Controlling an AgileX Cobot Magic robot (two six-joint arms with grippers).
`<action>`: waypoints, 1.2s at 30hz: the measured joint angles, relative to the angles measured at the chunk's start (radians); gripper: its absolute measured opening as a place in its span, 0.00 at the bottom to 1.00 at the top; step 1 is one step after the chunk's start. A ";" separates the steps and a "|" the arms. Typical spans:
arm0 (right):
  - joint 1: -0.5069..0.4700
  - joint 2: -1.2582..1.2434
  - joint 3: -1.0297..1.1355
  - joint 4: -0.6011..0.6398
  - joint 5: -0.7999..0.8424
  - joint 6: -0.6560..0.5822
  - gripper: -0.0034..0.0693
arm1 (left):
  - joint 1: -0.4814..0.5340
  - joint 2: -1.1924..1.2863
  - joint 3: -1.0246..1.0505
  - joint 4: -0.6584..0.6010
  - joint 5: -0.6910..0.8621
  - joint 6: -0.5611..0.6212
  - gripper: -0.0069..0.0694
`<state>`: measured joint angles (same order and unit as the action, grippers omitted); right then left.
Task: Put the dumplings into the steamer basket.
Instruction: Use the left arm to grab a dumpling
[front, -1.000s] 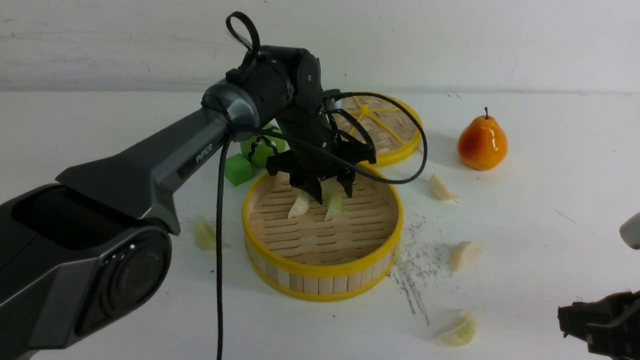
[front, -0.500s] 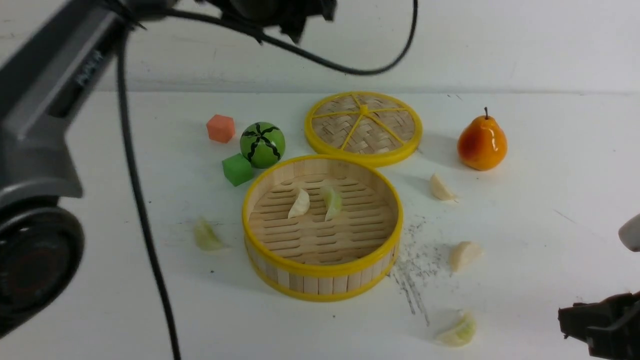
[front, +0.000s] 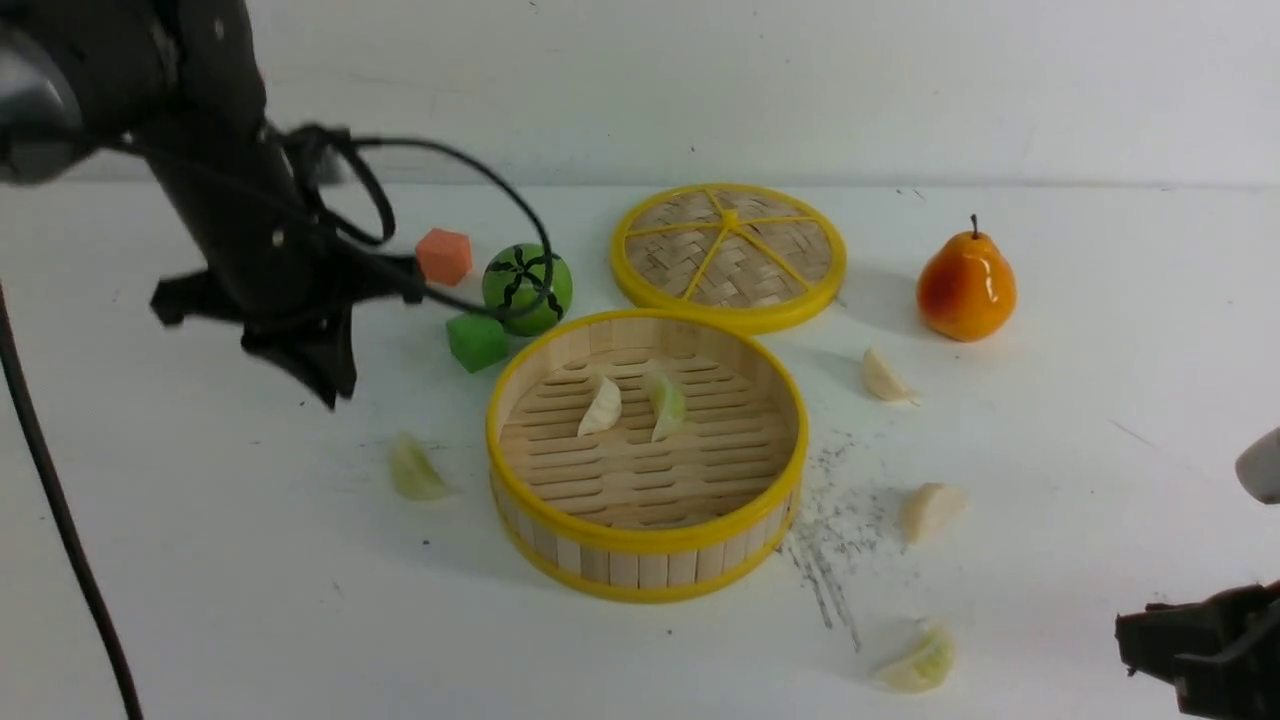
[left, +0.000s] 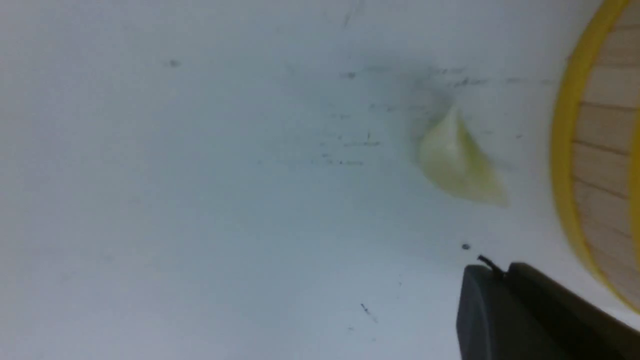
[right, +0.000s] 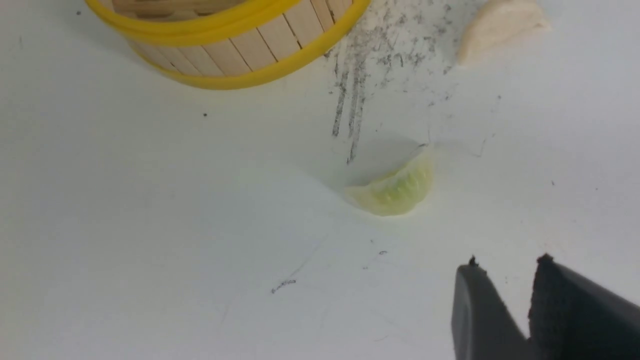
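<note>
Two dumplings (front: 602, 406) sit inside the steamer basket (front: 640, 541), and four others lie on the table (front: 250, 580) around it. My left gripper (front: 325, 385) hangs pinched together and empty; my right gripper (right: 507, 262) stands narrowly parted, empty.

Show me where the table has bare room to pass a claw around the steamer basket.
Widest bare patch: the table's near-left corner, bordered by the steamer basket and the lone green dumpling. Also bare: far right, beyond the pear. Crowded: right of the basket, three loose dumplings; behind it, the lid, green ball, green cube and orange cube cluster.
</note>
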<state>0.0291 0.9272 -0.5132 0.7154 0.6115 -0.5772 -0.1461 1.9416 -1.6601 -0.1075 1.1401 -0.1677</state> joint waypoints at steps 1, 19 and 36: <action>0.000 0.000 0.000 0.000 0.000 0.000 0.28 | 0.002 0.000 0.047 -0.015 -0.061 0.002 0.09; 0.000 0.000 0.000 0.022 -0.001 0.000 0.29 | 0.003 0.086 0.201 -0.053 -0.553 -0.134 0.09; 0.000 0.000 0.000 0.036 0.000 -0.007 0.30 | 0.003 0.011 0.174 -0.079 -0.361 -0.088 0.10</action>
<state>0.0291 0.9272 -0.5132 0.7514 0.6116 -0.5846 -0.1431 1.9526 -1.4864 -0.1869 0.7793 -0.2561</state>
